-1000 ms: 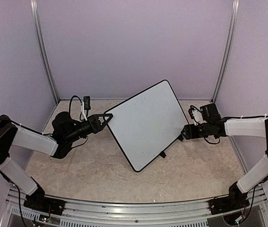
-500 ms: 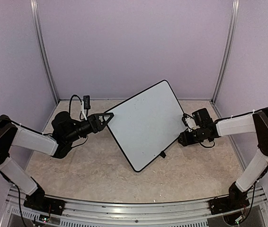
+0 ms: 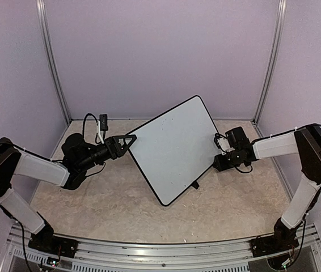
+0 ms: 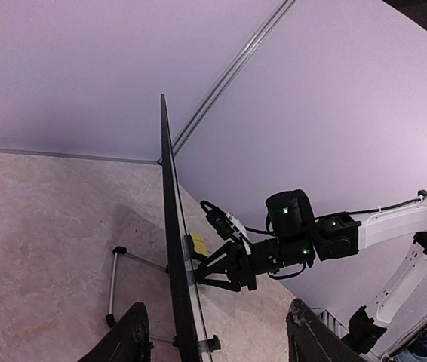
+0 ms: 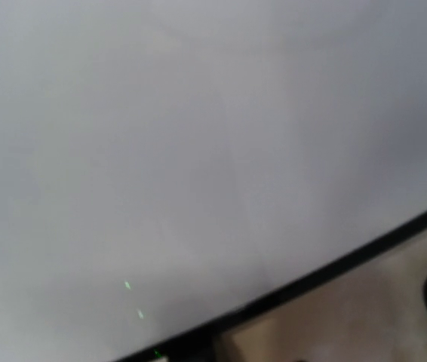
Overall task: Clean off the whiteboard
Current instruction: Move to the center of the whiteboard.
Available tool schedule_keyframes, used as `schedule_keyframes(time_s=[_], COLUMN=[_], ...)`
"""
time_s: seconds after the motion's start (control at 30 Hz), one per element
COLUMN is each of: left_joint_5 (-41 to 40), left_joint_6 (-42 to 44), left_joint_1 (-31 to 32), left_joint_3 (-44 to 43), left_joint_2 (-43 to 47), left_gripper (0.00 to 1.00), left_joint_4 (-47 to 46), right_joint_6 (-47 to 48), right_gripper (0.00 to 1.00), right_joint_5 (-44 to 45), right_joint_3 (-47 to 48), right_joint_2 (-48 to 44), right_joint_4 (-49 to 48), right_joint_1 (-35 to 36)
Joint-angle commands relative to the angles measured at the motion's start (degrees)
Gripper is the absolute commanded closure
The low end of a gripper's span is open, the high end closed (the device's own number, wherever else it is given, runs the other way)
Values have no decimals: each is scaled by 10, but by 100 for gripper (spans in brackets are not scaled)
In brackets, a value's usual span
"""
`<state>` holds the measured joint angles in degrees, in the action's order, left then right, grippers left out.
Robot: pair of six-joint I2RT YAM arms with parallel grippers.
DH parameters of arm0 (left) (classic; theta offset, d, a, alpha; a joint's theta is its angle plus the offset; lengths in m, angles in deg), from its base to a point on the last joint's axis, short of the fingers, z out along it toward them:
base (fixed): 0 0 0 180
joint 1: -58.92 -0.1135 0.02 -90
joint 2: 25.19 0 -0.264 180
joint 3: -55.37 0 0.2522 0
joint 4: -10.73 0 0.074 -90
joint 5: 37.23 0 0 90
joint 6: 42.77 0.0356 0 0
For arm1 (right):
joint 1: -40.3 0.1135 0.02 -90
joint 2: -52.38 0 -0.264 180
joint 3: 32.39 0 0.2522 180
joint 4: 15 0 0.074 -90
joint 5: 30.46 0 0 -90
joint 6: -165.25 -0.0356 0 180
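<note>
Thin white black-rimmed whiteboard (image 3: 174, 148) propped between end effectors; left end effector (image 3: 129, 139) newly spread wide astride its edge; right end effector (image 3: 217, 161), closure unclear, moved in by yellow sponge block (image 4: 197, 244); wiping likely next.

Plain lilac walls (image 3: 160, 51) close the space on the left, far and right sides. A slim metal post (image 3: 53, 62) stands in the far left corner, a second post (image 3: 271, 62) in the far right. The table top (image 3: 121, 209) is beige and marbled (matte, without glare). A ribbed metal rail (image 3: 160, 255) runs along its near edge. The light is soft and even.
</note>
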<state>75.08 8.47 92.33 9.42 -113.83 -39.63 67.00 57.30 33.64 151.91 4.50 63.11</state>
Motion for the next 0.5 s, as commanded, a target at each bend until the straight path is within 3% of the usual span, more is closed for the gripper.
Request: schedule_keyframes(time_s=[0.0,0.23,0.3,0.47], left_joint_5=[4,-6,-10,-36], left_joint_6=[4,2,1,1], left_joint_1=[-4,-6,-7,-10], left_joint_3=[-8,-5,-5,2], left_joint_2=[6,9,10,23], left_gripper=[41,41,38,12], left_joint_4=[-15,-10,-9,1], right_joint_6=[10,12,11,-19], right_gripper=[71,98,100,100], right_joint_5=[11,10,8,18], right_joint_3=[12,7,5,2], right_joint_2=[18,21,22,21], right_joint_4=[-11,-21,-22,-27], right_joint_1=[7,15,16,17])
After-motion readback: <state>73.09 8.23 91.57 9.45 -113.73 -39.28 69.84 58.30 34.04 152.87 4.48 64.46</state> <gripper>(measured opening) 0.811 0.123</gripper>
